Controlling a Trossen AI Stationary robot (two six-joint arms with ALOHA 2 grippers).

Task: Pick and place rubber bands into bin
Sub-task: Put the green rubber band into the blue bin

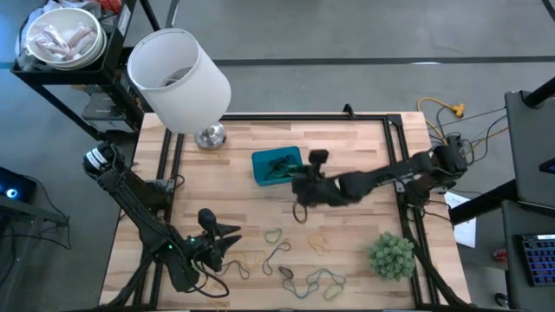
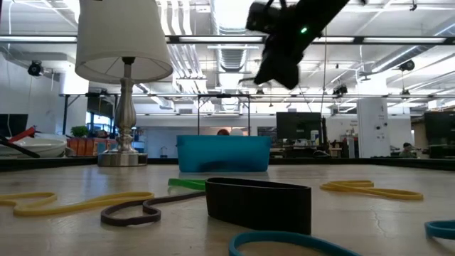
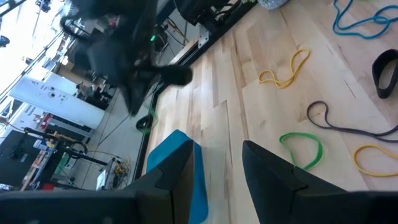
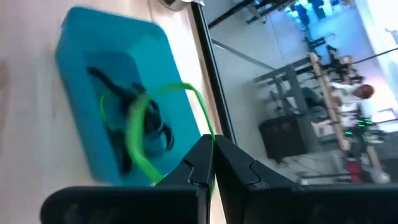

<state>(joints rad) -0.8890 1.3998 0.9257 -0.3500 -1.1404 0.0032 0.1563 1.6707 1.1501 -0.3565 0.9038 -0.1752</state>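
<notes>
The blue bin [image 1: 260, 160] stands at the table's middle, toward the far edge, with several green and dark rubber bands [image 4: 124, 106] lying in it. My right gripper [image 1: 295, 182] hovers just right of the bin, high above the table in the low view [image 2: 274, 71], shut on a green rubber band [image 4: 134, 134]. My left gripper [image 1: 227, 238] is open and empty near the table's near left. Several more bands lie flat on the wood near the front edge: yellow [image 1: 316, 245], dark [image 1: 277, 253], blue [image 1: 316, 279], green [image 3: 305, 146]. My right gripper pinches the green band between its two shut fingertips, at one spot on the loop [image 4: 210, 134]. The rest of the loop stands out past the fingers, slack and clear of the table, over the bin's right-hand side.
A white lampshade [image 1: 178, 74] on a silver base [image 1: 210, 136] stands at the far left. A bushy green plant ball [image 1: 392, 254] sits at the near right. A wide dark band [image 2: 259, 203] lies close to the low camera. Black rails run along the table's edges.
</notes>
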